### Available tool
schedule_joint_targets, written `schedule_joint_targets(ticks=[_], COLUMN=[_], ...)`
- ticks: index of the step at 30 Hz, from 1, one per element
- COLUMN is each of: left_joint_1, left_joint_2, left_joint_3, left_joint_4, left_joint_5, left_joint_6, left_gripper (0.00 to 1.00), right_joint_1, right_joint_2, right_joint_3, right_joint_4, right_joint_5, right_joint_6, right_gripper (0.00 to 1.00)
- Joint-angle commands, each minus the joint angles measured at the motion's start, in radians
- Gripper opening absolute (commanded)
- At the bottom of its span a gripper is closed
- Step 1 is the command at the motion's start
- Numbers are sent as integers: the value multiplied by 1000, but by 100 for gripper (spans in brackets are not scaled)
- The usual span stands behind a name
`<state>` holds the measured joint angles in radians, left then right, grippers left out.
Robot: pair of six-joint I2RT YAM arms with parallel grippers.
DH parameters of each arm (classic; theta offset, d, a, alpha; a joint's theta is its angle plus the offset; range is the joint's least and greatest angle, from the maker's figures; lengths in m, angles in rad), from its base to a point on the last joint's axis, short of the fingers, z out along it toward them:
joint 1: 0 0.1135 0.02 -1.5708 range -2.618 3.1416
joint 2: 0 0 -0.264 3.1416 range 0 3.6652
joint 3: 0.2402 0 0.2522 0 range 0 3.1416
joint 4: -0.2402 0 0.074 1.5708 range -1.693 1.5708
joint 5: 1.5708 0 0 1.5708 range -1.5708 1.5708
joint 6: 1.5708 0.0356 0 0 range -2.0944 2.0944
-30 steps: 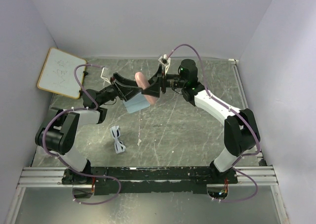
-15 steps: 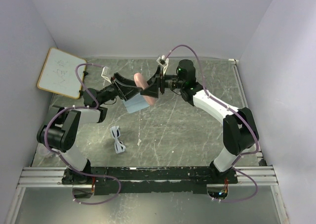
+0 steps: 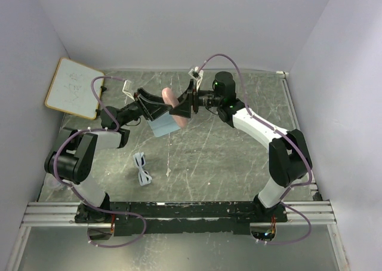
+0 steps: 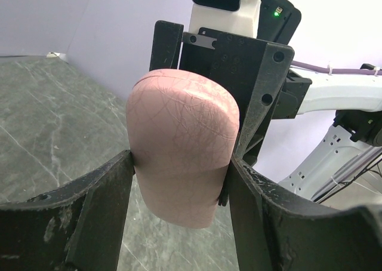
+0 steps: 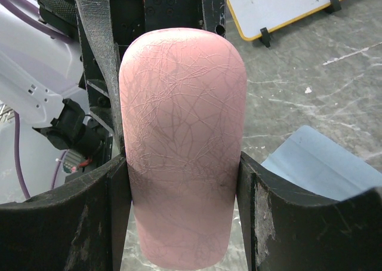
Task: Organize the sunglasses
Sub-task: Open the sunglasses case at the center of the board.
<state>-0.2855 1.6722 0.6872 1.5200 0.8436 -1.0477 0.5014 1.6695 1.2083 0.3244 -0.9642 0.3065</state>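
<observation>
Nearest the arm bases, the white-framed sunglasses [image 3: 142,168] lie flat on the table [image 3: 239,157] at about 8 o'clock from its middle. They are in the same spot as a second ago, well apart from both grippers.

Moving up the table, the blue-grey cloth [image 3: 161,128] sits just on the 7 o'clock side of the action and has not shifted either.

Above it, the tan-pink case [image 3: 174,107] is held up off the table, pinched by its sides. The left gripper [image 3: 166,105] comes in from 9 o'clock. In its wrist view both fingers [image 4: 101,205] press against the sides of the case [image 4: 179,145], so it is grasping it. The right gripper [image 3: 182,108] comes in from 3 o'clock, and its own camera shows the pads [image 5: 262,211] clamped on the flanks of the case [image 5: 182,139]. The cloth [image 5: 322,163] is visible below on the right.

Compared with a second ago, the right arm's wrist has eased a touch toward 9 o'clock. The case has drifted slightly the same way with it, while the left arm barely moves.

Farthest out, at 10 o'clock, the whiteboard [image 3: 74,87] leans by the left wall, unchanged.
</observation>
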Motion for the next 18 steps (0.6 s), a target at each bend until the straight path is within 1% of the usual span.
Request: schedule_joint_targets(ticks=[1, 10, 18], left_joint_1=[5, 12, 22], left_joint_2=[4, 13, 33], left_joint_3=[32, 29, 20], left_joint_4=[212, 218, 252], left_joint_5=[9, 32, 49], left_joint_6=[1, 7, -7], left_gripper=[32, 33, 33], right_joint_1=[20, 12, -3], right_joint_2=[-10, -64, -113], right_joint_3=[25, -4, -41], right_joint_4=[21, 64, 154], right_joint_5=[-27, -56, -90], right_joint_6=[-11, 13, 83], right_gripper=[0, 0, 0])
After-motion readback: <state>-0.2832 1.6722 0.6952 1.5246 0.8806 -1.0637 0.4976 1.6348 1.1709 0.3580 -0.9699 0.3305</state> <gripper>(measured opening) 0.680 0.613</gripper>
